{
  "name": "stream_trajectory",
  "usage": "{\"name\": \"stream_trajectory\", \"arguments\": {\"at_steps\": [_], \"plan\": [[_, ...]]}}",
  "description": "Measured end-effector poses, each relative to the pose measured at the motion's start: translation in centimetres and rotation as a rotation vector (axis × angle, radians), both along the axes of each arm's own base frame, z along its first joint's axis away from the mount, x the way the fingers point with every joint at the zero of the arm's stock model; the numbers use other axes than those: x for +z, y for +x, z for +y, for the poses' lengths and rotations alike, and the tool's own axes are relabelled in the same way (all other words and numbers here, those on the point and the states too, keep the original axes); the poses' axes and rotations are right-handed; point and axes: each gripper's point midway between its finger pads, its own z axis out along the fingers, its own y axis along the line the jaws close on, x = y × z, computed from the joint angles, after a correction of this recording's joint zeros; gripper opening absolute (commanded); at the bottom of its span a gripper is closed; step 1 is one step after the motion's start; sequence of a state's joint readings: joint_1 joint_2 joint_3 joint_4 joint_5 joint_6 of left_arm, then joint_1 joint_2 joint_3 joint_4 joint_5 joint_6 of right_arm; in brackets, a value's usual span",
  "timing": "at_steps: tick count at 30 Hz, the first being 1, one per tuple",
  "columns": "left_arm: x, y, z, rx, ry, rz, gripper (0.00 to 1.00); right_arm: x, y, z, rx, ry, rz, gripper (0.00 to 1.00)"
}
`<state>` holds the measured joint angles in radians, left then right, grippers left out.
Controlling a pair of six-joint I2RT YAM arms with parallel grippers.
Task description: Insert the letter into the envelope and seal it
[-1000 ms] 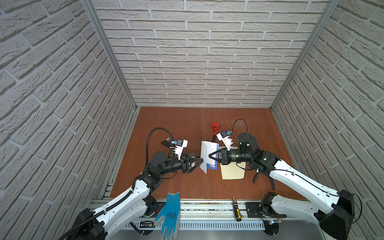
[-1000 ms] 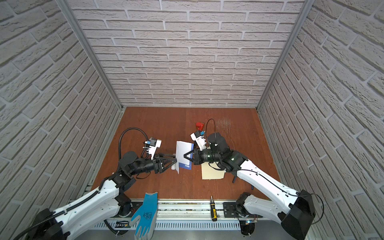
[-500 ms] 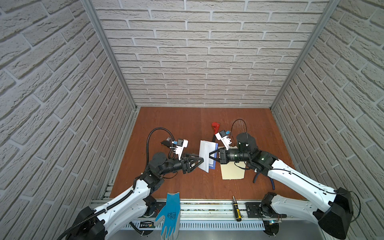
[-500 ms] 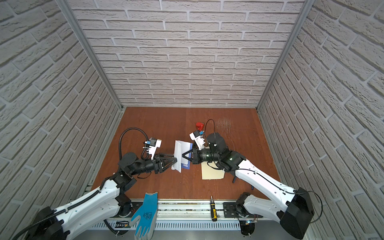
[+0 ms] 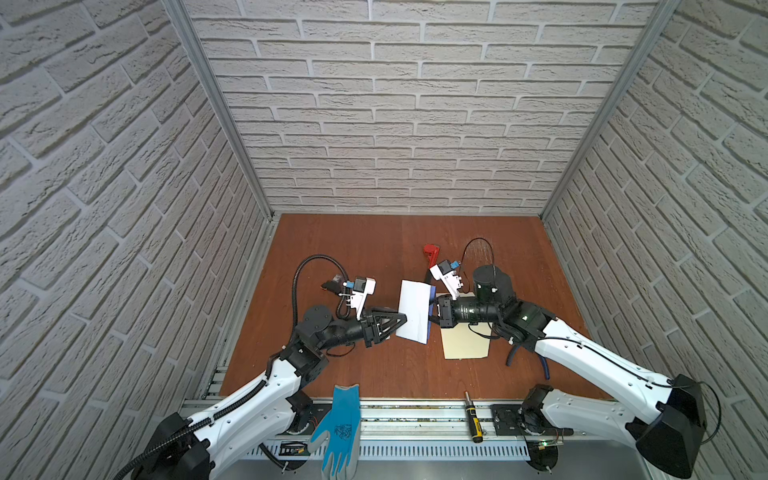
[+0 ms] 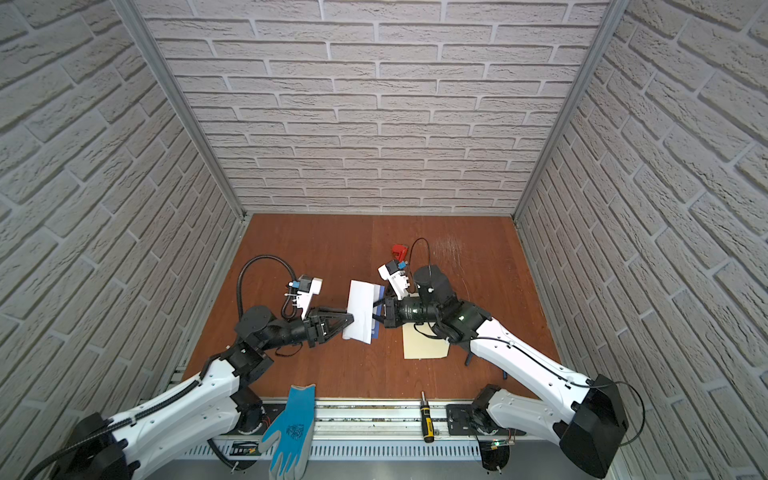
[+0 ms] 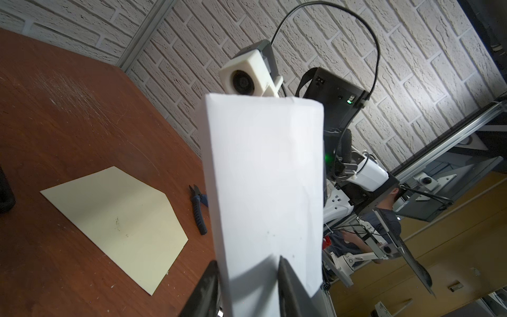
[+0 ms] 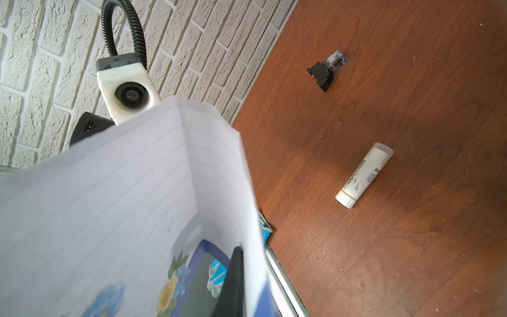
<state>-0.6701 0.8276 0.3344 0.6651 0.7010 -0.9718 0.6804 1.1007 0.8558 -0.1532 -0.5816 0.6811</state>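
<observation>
Handover of the letter (image 5: 413, 309) in mid-air over the middle of the worktop (image 5: 374, 249).

From 3 o'clock the right gripper (image 5: 432, 313) has its jaws clenched on the sheet's blue-bordered edge. From 9 o'clock comes the left gripper (image 5: 401, 321). In the left wrist view its fingers (image 7: 285, 285) stand apart either side of the plain white edge, not yet pinching.

At 4 o'clock from the letter the envelope (image 5: 465, 343) lies flat, with no jaws on it. I judge insertion not begun.

Next move, as I read it: pinch with the left, then free one arm to lift the flap. The sheet should go in square.

Materials:
- letter: thin lined paper, one sharp crease, floppy.
- envelope: matte cream, five-cornered outline, faint specks mid-face.
- glue stick (image 8: 363, 175): smooth white cylinder, lying on its side.
</observation>
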Motion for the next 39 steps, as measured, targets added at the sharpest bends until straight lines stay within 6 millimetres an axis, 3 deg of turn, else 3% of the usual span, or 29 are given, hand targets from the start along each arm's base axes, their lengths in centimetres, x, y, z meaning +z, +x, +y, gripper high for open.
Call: {"name": "stream_trajectory", "arguments": {"at_steps": [18,25,29,34,39], "plan": [[-0.2,0.1,-0.1,0.0,0.005,0.007,0.22,0.8,-0.5,-0.3,0.005,0.012,-0.015,0.06],[-0.3,0.1,-0.1,0.0,0.007,0.006,0.1,1.1,-0.8,-0.5,0.009,0.021,-0.025,0.09],[-0.2,-0.1,-0.1,-0.002,0.008,-0.001,0.0,0.7,-0.8,-0.5,0.008,0.014,-0.022,0.19],[0.0,-0.2,0.2,0.011,0.011,-0.011,0.0,0.0,-0.6,-1.0,-0.012,-0.025,-0.031,0.34],[-0.5,-0.1,0.9,0.056,0.047,-0.021,0.0,-0.7,-0.7,-3.0,-0.073,-0.121,-0.072,0.45]]}}
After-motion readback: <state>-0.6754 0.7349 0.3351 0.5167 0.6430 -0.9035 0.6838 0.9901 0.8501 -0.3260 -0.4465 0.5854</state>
